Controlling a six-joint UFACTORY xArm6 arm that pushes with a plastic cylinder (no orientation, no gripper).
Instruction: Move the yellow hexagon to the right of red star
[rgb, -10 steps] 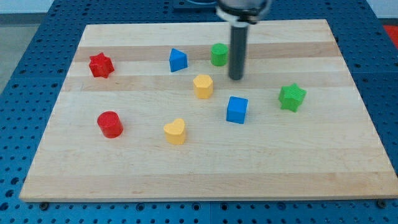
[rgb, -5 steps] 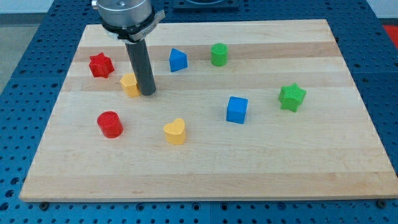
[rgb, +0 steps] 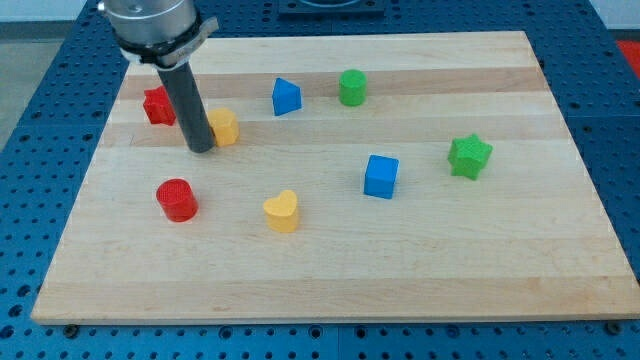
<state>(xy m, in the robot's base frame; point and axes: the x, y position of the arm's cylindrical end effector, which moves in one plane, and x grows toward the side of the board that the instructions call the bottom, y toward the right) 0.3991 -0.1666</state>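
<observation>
The yellow hexagon (rgb: 224, 126) sits on the wooden board (rgb: 330, 250) toward the view's upper left. The red star (rgb: 158, 106) lies to its left, partly behind my rod. My tip (rgb: 199, 148) rests on the board just left of and slightly below the yellow hexagon, touching or nearly touching it, and to the lower right of the red star.
A blue triangular block (rgb: 286, 97) and a green cylinder (rgb: 351, 88) lie along the view's top. A blue cube (rgb: 381, 176) and a green star (rgb: 470, 156) sit at the right. A red cylinder (rgb: 177, 199) and a yellow heart-like block (rgb: 282, 211) sit lower left.
The yellow hexagon was pushed left from the board's middle to beside the red star. My tip then passed from its right side to its left side.
</observation>
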